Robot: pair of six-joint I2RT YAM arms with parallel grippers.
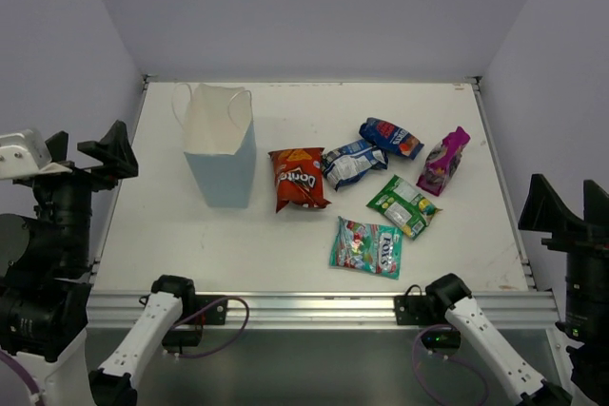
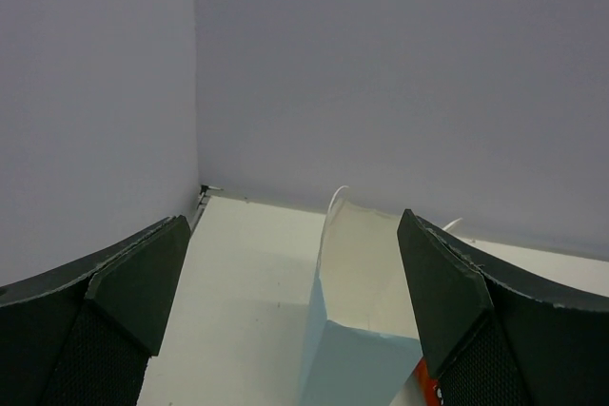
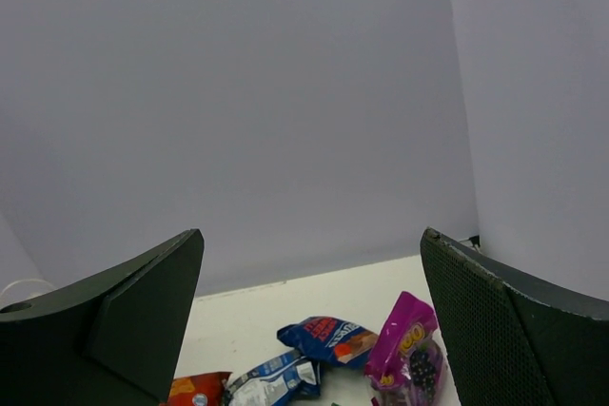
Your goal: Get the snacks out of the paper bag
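The light-blue paper bag stands upright at the left of the table, its white inside showing; it also shows in the left wrist view. Six snacks lie on the table to its right: red-orange Doritos, blue-white, dark blue with red, magenta-purple, green-yellow, teal. The right wrist view shows the dark blue packet and the magenta one. My left gripper is open and empty, raised off the table's left edge. My right gripper is open and empty, raised off the right edge.
Grey walls close the table at the back and both sides. A metal rail runs along the near edge with both arm bases on it. White table surface lies in front of the bag.
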